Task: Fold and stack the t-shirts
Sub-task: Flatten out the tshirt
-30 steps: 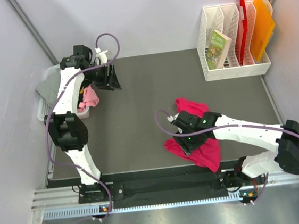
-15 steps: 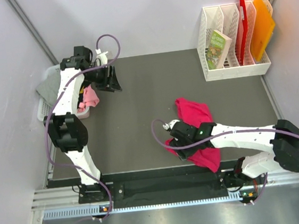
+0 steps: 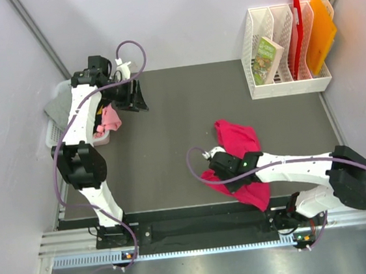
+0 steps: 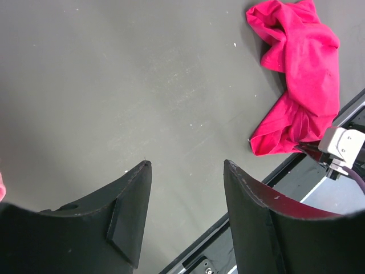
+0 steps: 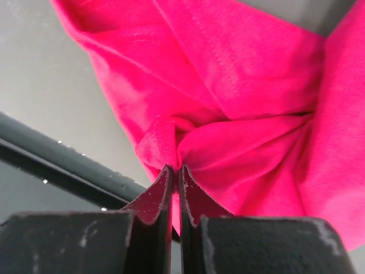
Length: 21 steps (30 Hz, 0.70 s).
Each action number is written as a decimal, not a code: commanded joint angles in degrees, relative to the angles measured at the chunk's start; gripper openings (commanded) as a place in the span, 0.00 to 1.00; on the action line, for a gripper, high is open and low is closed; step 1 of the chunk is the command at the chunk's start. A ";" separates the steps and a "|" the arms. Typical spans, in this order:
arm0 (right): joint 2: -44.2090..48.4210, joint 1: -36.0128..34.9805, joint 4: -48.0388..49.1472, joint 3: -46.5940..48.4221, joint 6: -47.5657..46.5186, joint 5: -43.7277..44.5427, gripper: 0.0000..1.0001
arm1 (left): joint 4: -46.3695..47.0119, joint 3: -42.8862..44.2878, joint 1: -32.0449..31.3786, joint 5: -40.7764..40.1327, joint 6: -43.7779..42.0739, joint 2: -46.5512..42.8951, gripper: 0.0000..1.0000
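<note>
A crimson-red t-shirt (image 3: 237,136) (image 4: 311,68) lies crumpled on the dark mat, right of centre. My right gripper (image 3: 222,172) (image 5: 175,169) is at the shirt's near-left edge, shut on a pinched fold of the red cloth (image 5: 239,85). My left gripper (image 3: 133,96) (image 4: 185,164) hangs open over bare mat at the back left, holding nothing. Beside it, a light pink t-shirt (image 3: 110,118) and a grey t-shirt (image 3: 58,108) are bunched in the white basket (image 3: 51,135) off the mat's left edge.
A white file rack (image 3: 289,88) stands at the back right, holding a green book (image 3: 266,59), a red folder (image 3: 298,25) and an orange folder (image 3: 321,31). The black front rail (image 5: 51,154) runs just below the red shirt.
My right gripper moved down a little onto the red shirt's near edge and closed on a fold of it. The left arm has stayed in place, still open.
</note>
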<state>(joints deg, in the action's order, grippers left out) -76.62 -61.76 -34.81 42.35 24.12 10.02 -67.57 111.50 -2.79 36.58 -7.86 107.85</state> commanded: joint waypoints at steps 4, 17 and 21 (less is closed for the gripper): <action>-0.73 0.93 -5.17 15.98 -5.48 7.64 0.00 | 0.33 -0.23 0.06 0.34 -0.76 -3.62 0.59; -17.85 -10.38 -29.43 85.90 -18.93 8.87 0.00 | 1.83 -2.61 0.15 1.04 -0.67 -5.63 0.59; -17.79 -12.16 -30.94 97.56 -18.85 9.05 0.00 | 1.22 -0.77 0.15 2.00 -0.06 -5.64 0.59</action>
<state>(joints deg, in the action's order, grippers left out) -95.42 -72.07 -60.45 129.97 7.31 17.78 -67.24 108.95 -2.79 36.56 -7.90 105.89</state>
